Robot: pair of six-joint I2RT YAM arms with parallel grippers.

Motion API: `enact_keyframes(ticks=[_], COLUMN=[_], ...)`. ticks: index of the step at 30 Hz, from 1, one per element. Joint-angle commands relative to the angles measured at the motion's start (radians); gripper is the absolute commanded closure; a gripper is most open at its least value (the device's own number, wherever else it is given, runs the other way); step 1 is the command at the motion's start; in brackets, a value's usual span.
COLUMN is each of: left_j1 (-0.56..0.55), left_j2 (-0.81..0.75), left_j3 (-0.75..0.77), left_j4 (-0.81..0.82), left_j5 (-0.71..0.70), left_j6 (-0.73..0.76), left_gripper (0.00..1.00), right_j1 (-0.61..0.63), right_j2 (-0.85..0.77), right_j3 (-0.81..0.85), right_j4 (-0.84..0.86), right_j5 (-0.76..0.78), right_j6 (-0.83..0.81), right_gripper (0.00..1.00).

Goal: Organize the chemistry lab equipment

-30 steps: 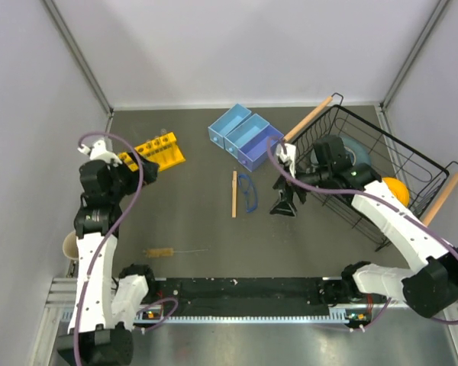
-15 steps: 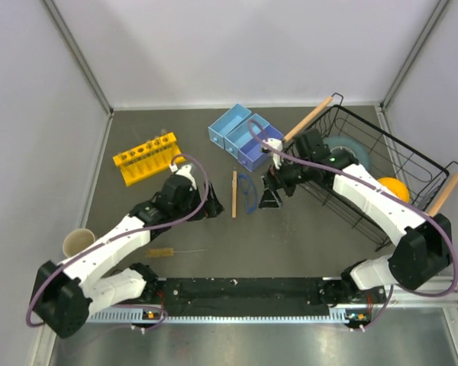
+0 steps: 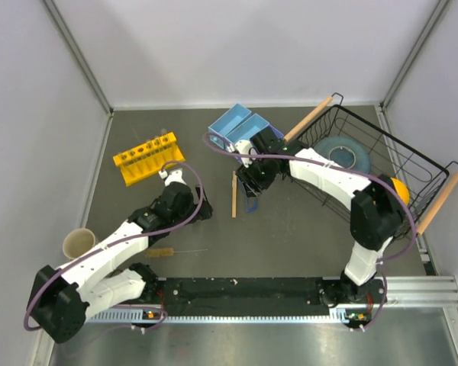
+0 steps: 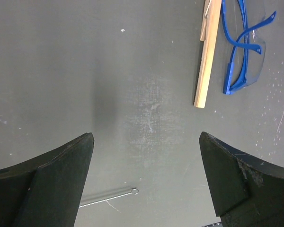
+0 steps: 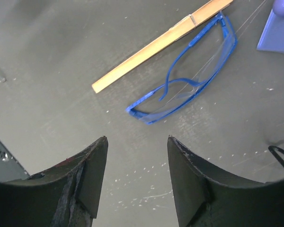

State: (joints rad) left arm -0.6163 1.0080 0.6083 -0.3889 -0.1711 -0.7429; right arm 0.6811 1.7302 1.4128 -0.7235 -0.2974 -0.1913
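Safety glasses point(image 5: 184, 84) lie beside the wooden stick point(image 5: 160, 44) at upper centre of the right wrist view, apparently the pick in hand; the right gripper point(image 5: 136, 146) hangs above them, jaws apart and empty, and needs to descend onto the frame before pinching.

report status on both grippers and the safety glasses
Left gripper open, empty. Right gripper open at safety glasses, nothing held. Wooden stick close alongside them.
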Motion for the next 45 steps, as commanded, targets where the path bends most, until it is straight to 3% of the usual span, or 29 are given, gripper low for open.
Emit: enact_keyframes(ticks=[1,8,26,37,41,42,45], left_j1=[-0.002,0.0,0.0,0.0,-0.002,-0.002,0.0], left_j2=[-0.071,-0.127,-0.141,-0.147,-0.154,-0.155,-0.157], left_j3=[-0.025,-0.048,-0.062,-0.079,-0.084,-0.084,-0.085], left_j4=[-0.018,-0.025,-0.016,-0.001,0.002,0.002,0.004], left_j5=[-0.087,-0.125,-0.11,-0.091,-0.09,-0.09,-0.087], left_j6=[-0.012,0.0,0.016,0.011,0.011,0.011,0.01], left_gripper=[0.01,0.01,0.01,0.01,0.01,0.01,0.01], right_j1=[0.026,0.034,0.037,0.037,0.038,0.037,0.037], right_j2=[0.077,0.16,0.236,0.204,0.163,0.155,0.135], right_j3=[0.092,0.11,0.12,0.097,0.097,0.103,0.113], right_j4=[0.003,-0.007,-0.007,-0.005,-0.007,-0.008,-0.008], right_j5=[0.09,0.138,0.164,0.221,0.161,0.155,0.144], right_j6=[0.035,0.05,0.078,0.064,0.058,0.056,0.061], right_gripper=[0.49,0.53,0.54,0.66,0.62,0.51,0.41])
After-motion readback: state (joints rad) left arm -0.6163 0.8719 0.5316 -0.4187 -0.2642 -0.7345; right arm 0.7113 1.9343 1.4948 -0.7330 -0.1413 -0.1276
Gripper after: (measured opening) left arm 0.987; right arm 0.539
